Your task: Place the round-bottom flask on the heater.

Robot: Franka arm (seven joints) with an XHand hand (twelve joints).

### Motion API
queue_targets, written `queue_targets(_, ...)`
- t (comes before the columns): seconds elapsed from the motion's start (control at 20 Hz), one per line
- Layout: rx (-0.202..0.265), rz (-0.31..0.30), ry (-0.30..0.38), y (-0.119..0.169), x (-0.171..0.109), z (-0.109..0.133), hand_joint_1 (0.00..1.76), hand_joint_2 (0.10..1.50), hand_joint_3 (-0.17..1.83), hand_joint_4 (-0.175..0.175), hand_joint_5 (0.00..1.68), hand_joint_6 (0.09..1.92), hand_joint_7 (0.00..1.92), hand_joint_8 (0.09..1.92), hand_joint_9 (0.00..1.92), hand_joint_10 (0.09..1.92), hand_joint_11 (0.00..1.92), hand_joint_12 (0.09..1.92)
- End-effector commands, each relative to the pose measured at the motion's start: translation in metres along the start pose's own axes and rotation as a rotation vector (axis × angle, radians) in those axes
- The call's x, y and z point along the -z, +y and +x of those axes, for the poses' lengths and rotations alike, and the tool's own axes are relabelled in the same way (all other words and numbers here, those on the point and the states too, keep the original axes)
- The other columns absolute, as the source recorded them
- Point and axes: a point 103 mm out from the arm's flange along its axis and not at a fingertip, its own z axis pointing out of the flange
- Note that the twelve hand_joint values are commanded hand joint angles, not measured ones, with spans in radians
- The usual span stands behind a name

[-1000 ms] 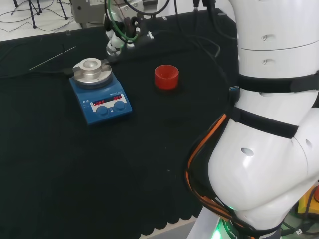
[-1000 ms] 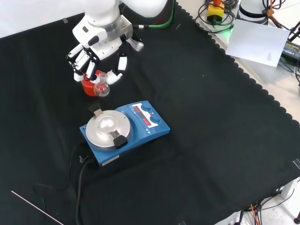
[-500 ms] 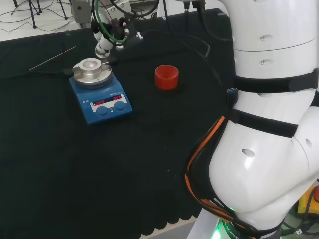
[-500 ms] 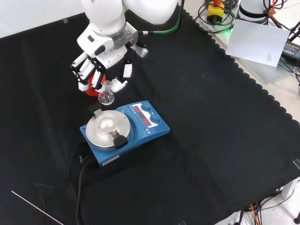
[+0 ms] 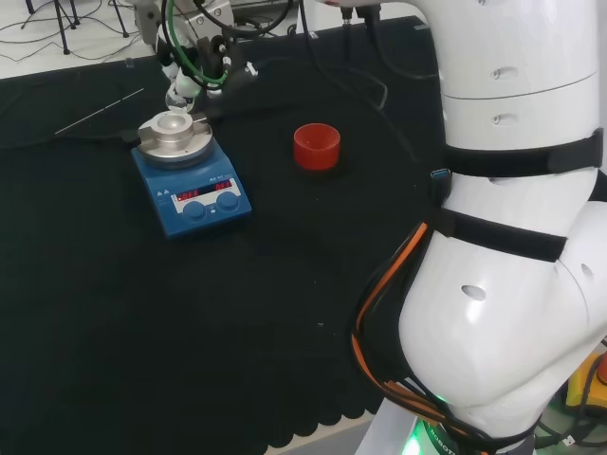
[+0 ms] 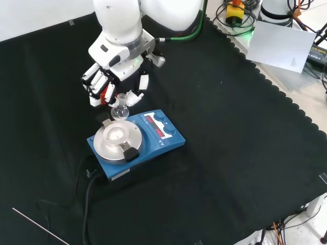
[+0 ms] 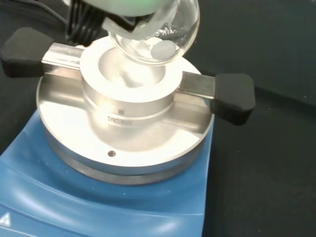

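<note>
The hand is shut on a small clear round-bottom flask, pinching its neck, and holds it just above the far edge of the heater. In the wrist view the flask's bulb hangs close over the rim of the round metal well without resting in it. The heater is a blue box with a silver top plate and red displays; in the head view the heater stands at the upper left, with the flask just beyond it.
A red ribbed ring stand sits right of the heater in the head view, partly behind the hand in the front view. A thin rod lies on the cloth far left. The heater's black cable trails toward the front edge.
The hand has carried the flask away from the red stand toward the heater, leftward in the head view and downward in the front view, until it hangs over the plate's edge.
</note>
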Motion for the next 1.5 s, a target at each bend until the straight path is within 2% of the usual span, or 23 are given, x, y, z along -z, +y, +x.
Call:
queue_targets(0.05, 0.026, 0.003, -0.009, 0.006, -0.003, 0.013, 1.07, 0.64, 0.97, 0.117, 1.02, 1.28, 0.38, 0.69, 0.51, 0.68, 0.14, 1.35)
queue_targets(0.5, 0.036, 0.014, -0.017, 0.020, -0.008, 0.016, 1.07, 0.64, 0.97, 0.119, 1.02, 1.27, 0.39, 0.69, 0.51, 0.68, 0.14, 1.35)
queue_targets(0.75, 0.029, 0.028, -0.022, 0.026, -0.014, 0.011, 1.07, 0.64, 0.97, 0.120, 1.02, 1.27, 0.39, 0.69, 0.51, 0.68, 0.14, 1.35)
queue_targets(1.5, 0.023, 0.045, -0.025, 0.034, -0.024, 0.014, 1.07, 0.64, 0.98, 0.124, 1.02, 1.27, 0.39, 0.69, 0.51, 0.68, 0.14, 1.35)
